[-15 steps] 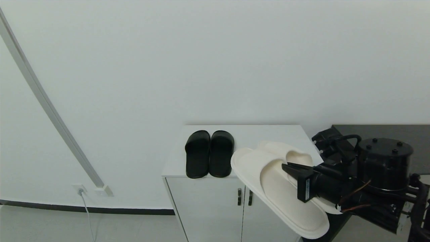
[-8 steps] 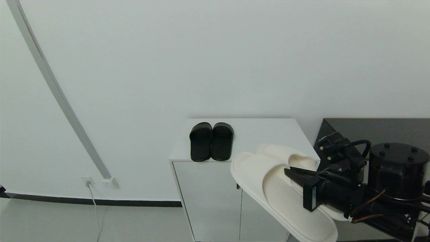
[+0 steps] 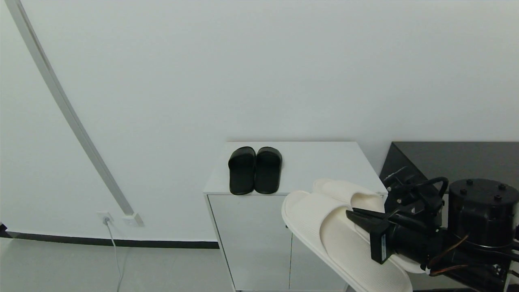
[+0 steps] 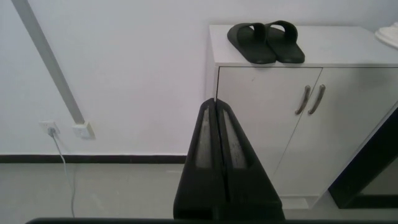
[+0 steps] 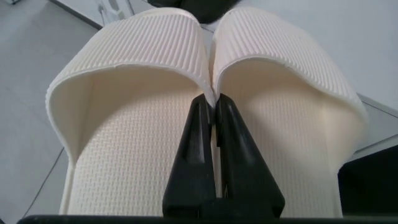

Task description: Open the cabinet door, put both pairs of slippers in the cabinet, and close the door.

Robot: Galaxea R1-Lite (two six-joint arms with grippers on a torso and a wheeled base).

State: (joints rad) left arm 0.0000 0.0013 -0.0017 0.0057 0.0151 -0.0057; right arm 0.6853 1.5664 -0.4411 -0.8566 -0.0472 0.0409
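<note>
The left gripper (image 4: 216, 109) sits out in front of the cabinet (image 3: 251, 239), toward its left corner, fingers pressed together on nothing. The black slippers (image 3: 254, 169) rest side by side on the left part of the cabinet top, heels at the front edge. Both doors are still shut and the handles (image 4: 311, 99) meet at the middle seam.

To the right, in front of the cabinet's right door and level with its top, the right gripper (image 3: 357, 215) is clamped on the white slippers (image 3: 324, 227). It pinches the two inner strap edges together, so the soles hang tilted toward the floor.

The main risks, as I judge them:
- The pinch catches only thin strap edges, so a quick swing could let one slipper slide out and drop.
- The hanging soles cover the handles from the head view, so the free arm may miss them.
- A door swinging outward could strike the soles and knock them loose.
- Bumping the cabinet could nudge the black pair off the edge.
</note>
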